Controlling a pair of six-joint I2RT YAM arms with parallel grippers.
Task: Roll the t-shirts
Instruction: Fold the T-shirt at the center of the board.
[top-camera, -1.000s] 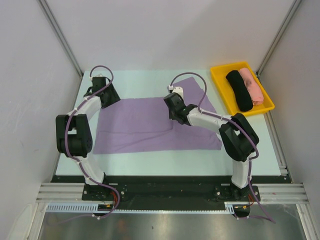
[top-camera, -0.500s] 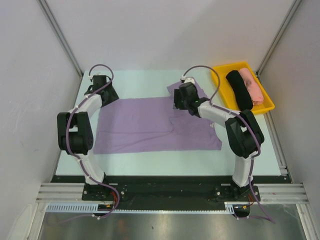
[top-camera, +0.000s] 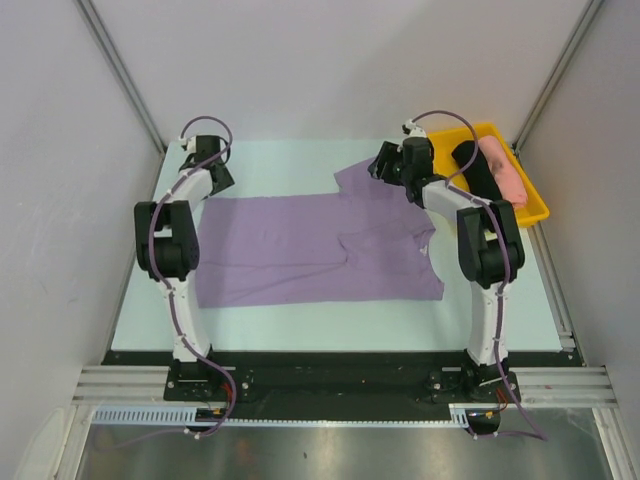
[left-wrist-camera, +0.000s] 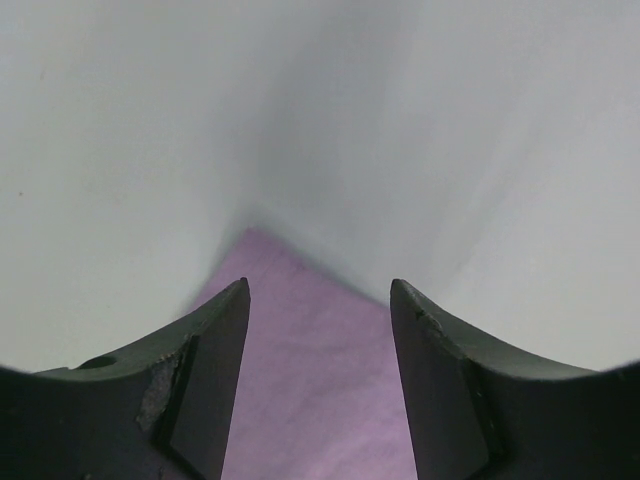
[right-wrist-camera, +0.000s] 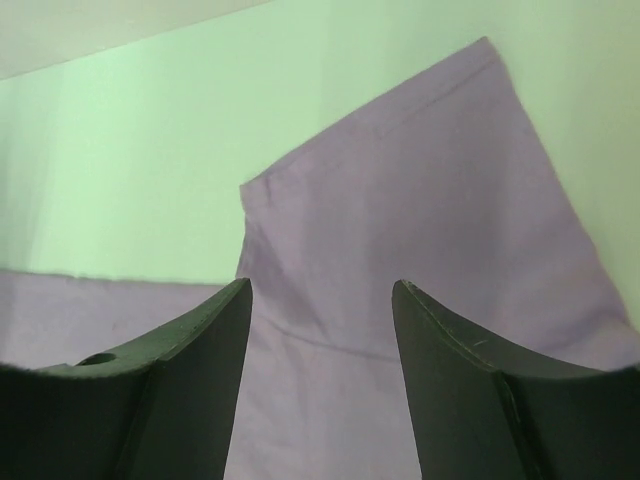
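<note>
Lavender t-shirt (top-camera: 300, 250) is laid flat on table (top-camera: 280, 165), sleeve (top-camera: 360, 182) sticking out by right gripper (right-wrist-camera: 320, 290); left gripper (left-wrist-camera: 318, 290) is at far corner. Both are held parted, empty. Lopsided roll is risked by untucked sleeve.

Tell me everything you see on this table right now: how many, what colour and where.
t-shirt: one, lavender, spread across the table
tray: one, yellow, far right corner
black bundle: one, black, in the tray
pink bundle: one, pink, in the tray, right of the black one
table: one, pale green, under everything
left gripper: one, black, open over the t-shirt's far left corner
right gripper: one, black, open over its far sleeve
</note>
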